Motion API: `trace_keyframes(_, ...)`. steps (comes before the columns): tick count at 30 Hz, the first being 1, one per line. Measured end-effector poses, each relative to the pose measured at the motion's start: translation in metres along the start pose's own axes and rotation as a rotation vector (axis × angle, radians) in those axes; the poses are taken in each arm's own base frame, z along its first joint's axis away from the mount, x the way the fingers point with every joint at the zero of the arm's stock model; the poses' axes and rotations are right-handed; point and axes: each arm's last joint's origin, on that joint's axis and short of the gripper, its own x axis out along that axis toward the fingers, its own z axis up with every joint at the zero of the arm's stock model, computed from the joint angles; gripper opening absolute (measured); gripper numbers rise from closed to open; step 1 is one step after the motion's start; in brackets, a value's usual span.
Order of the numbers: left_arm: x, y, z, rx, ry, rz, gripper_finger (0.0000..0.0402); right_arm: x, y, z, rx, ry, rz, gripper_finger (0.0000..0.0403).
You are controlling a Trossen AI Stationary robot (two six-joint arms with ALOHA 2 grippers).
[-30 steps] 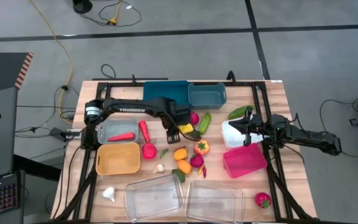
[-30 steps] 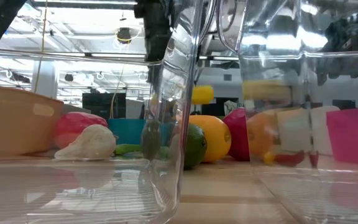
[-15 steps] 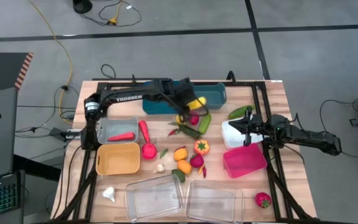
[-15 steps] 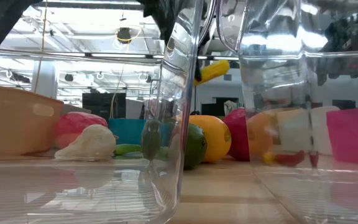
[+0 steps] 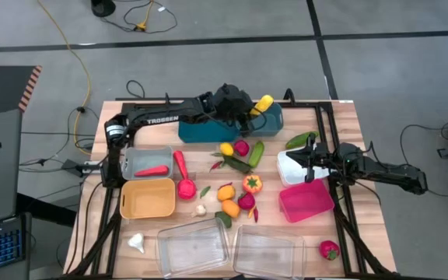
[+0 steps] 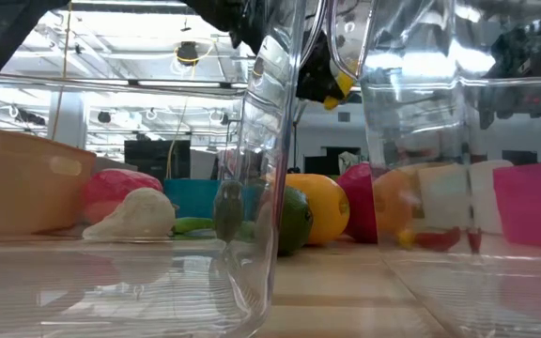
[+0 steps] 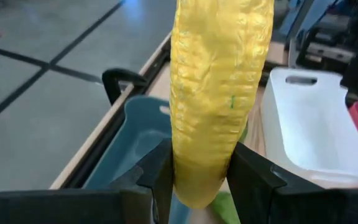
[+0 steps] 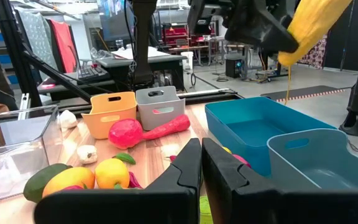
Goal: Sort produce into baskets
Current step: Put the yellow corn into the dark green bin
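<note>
Sorting has barely begun. Using the small teal bin as landmark: the left gripper hangs over its near-left corner, jaws pinching a yellow corn cob, apparently about to drop it in. The bin itself looks empty so far, as does the large teal bin beside it. Farther off, the grey bin holds one red piece, and the white bin is partly hidden by the right gripper, which waits there with jaws pressed together. The tan bin, the magenta bin and both clear trays look empty. Most of the produce lies loose on the tabletop in front of the landmark, with a strawberry far off.
</note>
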Motion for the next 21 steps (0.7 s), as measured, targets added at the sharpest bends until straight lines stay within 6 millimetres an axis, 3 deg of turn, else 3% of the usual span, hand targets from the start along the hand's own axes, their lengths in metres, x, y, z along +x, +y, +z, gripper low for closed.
trace_keyframes(6,0.006,0.002,-0.011,-0.002,0.026,0.008,0.0119,0.0,0.0,0.0,0.0,0.0,0.0,0.0044)
trace_keyframes(10,0.02,0.005,-0.022,-0.009,0.057,0.043,0.013,0.0,0.0,0.0,0.0,0.0,0.0,0.0044)
trace_keyframes(15,0.039,0.008,-0.037,-0.015,0.089,0.055,0.0153,0.0,0.0,0.0,0.001,-0.001,0.001,0.0044)
trace_keyframes(21,0.044,0.009,-0.046,-0.016,0.143,0.061,0.019,0.0,0.0,0.0,0.001,-0.002,0.001,0.0044)
